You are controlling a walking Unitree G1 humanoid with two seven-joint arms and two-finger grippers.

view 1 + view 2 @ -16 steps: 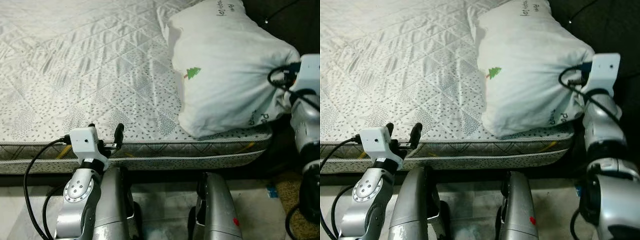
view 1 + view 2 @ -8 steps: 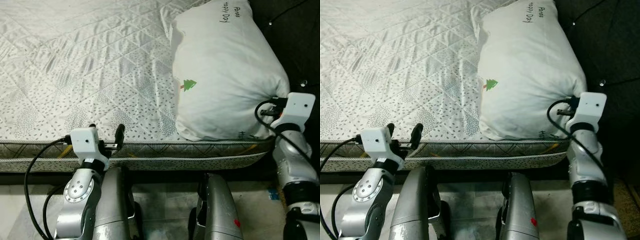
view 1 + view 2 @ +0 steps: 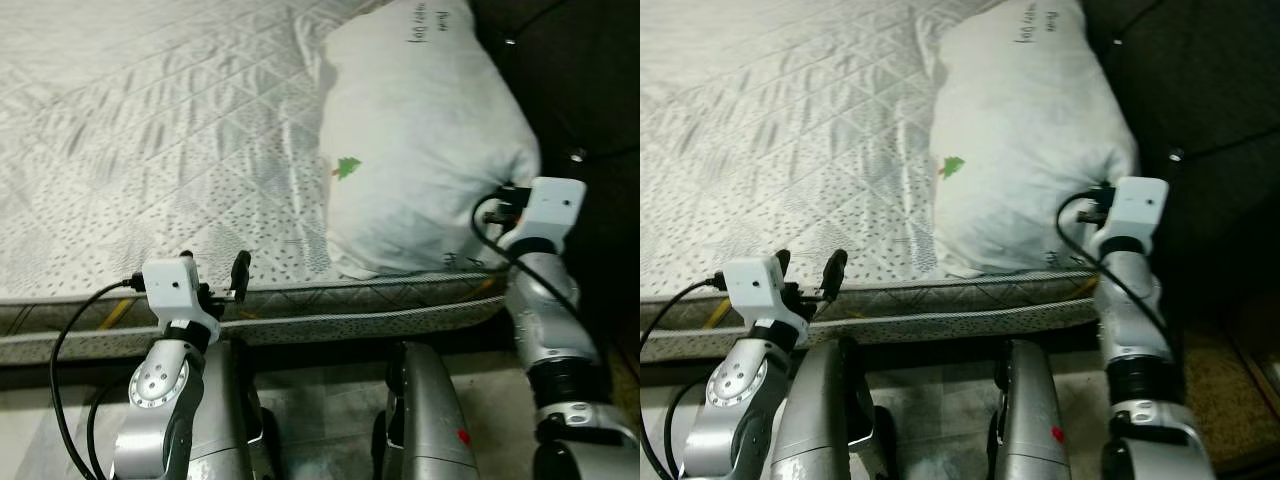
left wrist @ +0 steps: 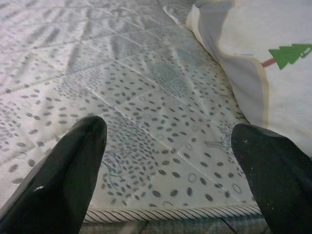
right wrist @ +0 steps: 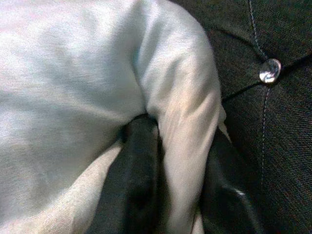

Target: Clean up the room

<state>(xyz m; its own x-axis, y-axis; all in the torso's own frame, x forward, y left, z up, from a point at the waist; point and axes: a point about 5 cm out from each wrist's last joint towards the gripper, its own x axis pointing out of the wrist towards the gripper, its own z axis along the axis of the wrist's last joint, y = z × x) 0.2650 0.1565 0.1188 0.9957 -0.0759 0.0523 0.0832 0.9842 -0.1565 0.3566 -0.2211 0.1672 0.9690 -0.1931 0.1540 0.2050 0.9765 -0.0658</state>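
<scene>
Right fingers [image 5: 141, 185] pinching white tree-printed pillow [image 3: 420, 140]

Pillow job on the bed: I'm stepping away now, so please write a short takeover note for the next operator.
Right gripper: shut on a fold at the corner of the pillow, beside the dark tufted headboard.
Left gripper: open, holding nothing, at the mattress edge.
Done: pillow gripped; it lies on the mattress at the headboard end.
Left: set the pillow in place, release, continue tidying.

The pillow [image 3: 420, 140] lies on the mattress's [image 3: 150, 130] right side, against the headboard [image 3: 570, 80].
</scene>
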